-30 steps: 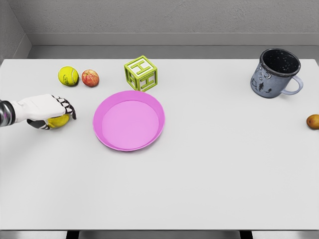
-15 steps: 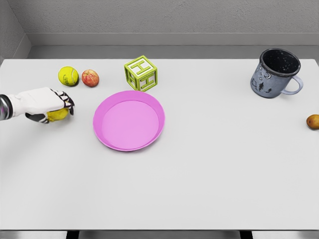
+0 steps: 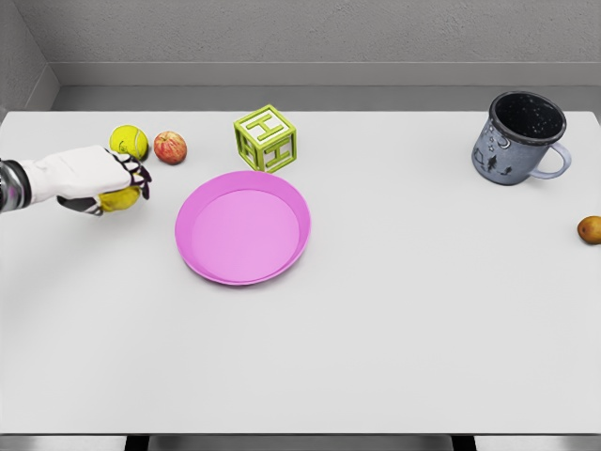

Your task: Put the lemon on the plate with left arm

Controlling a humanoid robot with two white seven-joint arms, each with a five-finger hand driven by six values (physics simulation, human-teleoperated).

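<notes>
In the head view my left hand (image 3: pixel 115 184) comes in from the left edge, its fingers curled over the yellow lemon (image 3: pixel 120 198). Only the lemon's lower part shows under the fingers. The hand holds it above the table, left of the pink plate (image 3: pixel 242 226), which lies empty near the table's middle. A gap of bare table separates the hand from the plate's left rim. The right arm is out of view.
A tennis ball (image 3: pixel 129 142) and a red apple (image 3: pixel 170 147) lie just behind the hand. A green letter block (image 3: pixel 266 138) stands behind the plate. A blue mug (image 3: pixel 519 138) is at the far right, a small brown fruit (image 3: pixel 589 229) at the right edge.
The left hand has risen with the lemon in it, moving up in the picture and slightly right, close to the tennis ball. Nothing else has moved.
</notes>
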